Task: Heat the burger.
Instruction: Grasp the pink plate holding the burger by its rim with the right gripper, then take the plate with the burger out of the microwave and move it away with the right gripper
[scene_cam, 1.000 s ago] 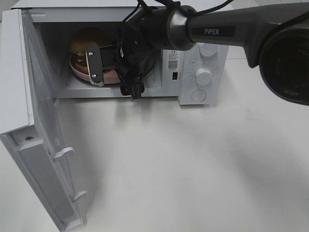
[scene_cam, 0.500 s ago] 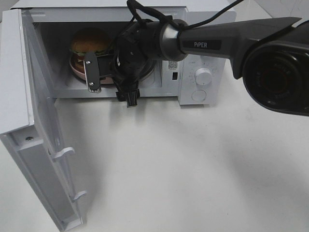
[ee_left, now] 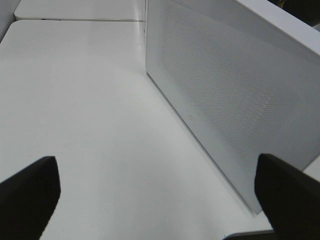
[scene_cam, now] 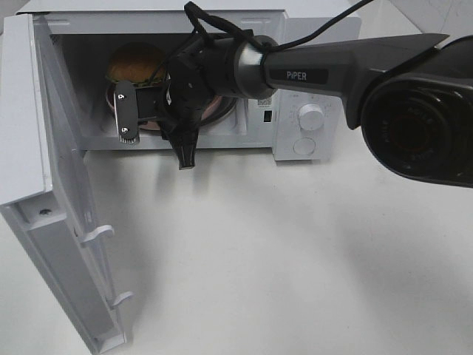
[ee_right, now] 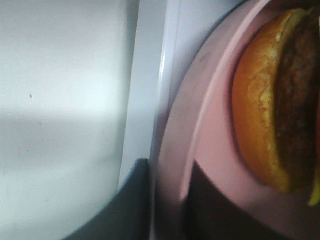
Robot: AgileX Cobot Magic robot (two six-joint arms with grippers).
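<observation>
The burger (scene_cam: 133,65) sits on a round pink plate (scene_cam: 222,112) inside the open microwave (scene_cam: 295,29), at the left of the cavity. My right gripper (scene_cam: 137,122) reaches into the opening in front of the burger, with one silver finger (scene_cam: 126,111) showing. In the right wrist view its two dark fingers close on the plate's rim (ee_right: 210,140), with the burger's bun and patty (ee_right: 265,125) just beyond. My left gripper (ee_left: 160,210) is open and empty over the bare table beside the microwave's perforated door (ee_left: 225,100). The left arm is out of the exterior view.
The microwave door (scene_cam: 59,222) hangs wide open at the left, reaching toward the table's front. The control panel with its knob (scene_cam: 312,117) is at the right of the cavity. The white table (scene_cam: 295,259) spreads in front.
My right gripper has shifted left across the microwave opening and turned slightly. The burger has stayed in place.
</observation>
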